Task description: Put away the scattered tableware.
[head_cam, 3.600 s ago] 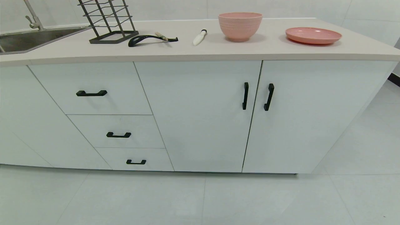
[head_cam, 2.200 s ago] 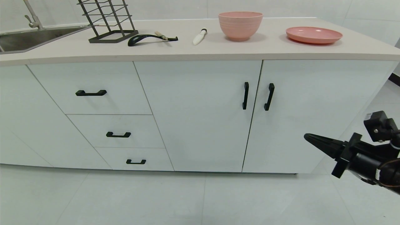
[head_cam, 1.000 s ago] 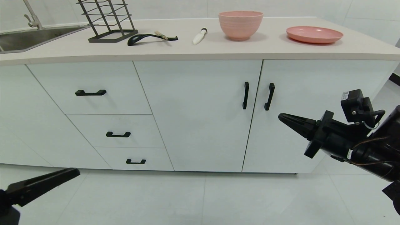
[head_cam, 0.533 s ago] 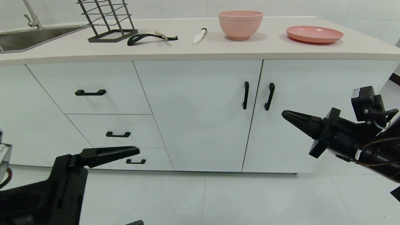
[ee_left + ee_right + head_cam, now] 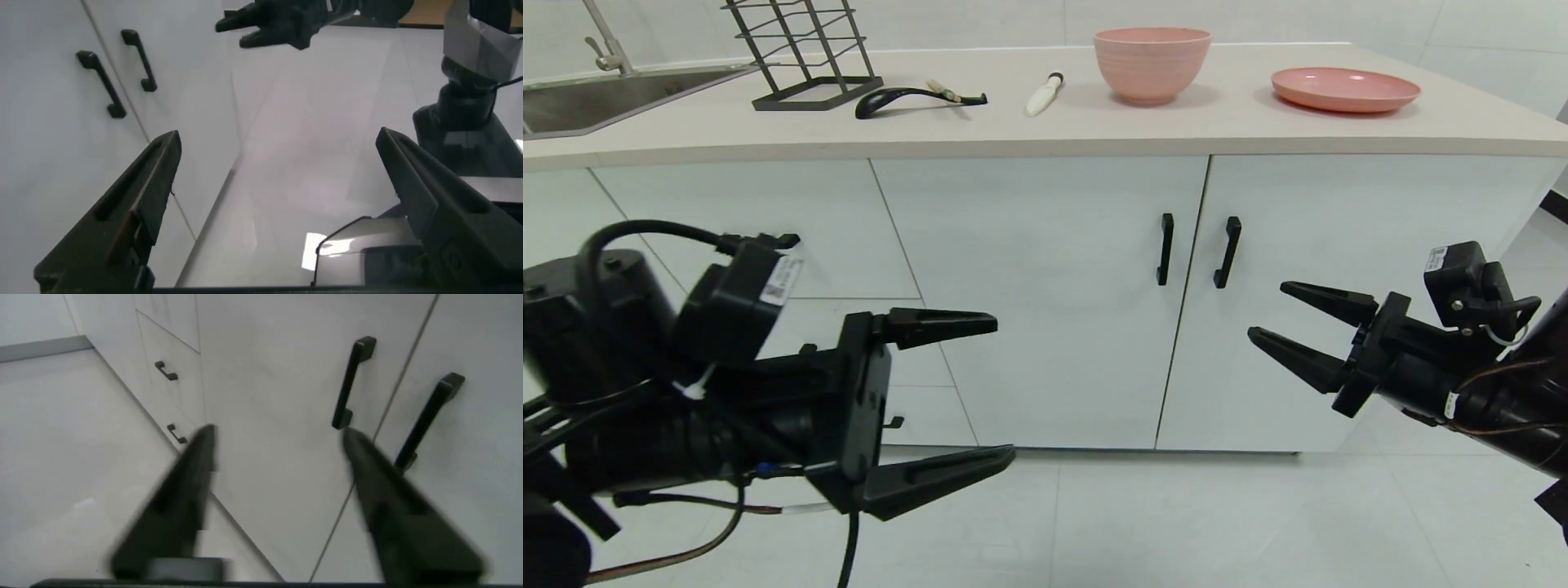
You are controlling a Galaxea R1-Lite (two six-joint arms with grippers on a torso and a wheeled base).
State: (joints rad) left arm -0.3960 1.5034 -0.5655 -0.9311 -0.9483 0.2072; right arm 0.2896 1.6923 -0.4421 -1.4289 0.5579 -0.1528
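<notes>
Head view: a pink bowl (image 5: 1151, 65) and a pink plate (image 5: 1344, 90) are set well apart on the right half of the counter (image 5: 1094, 135). A white-handled utensil (image 5: 1044, 96) is laid just left of the bowl. A black ladle (image 5: 907, 100) is laid farther left, near a wire rack (image 5: 805, 53) that is placed beside the sink (image 5: 605, 96). Both arms are held in front of the closed cupboard (image 5: 1045, 310), below the counter edge. The left gripper (image 5: 1005, 388) is held before the drawers (image 5: 833, 212) with its fingers spread wide, and nothing is carried between them. The right gripper (image 5: 1266, 309) is held with its fingers parted too, though less widely. It is pointed toward the two black door handles (image 5: 1225, 251), near them but apart. In the right wrist view, those handles are seen beyond the blurred fingers.
</notes>
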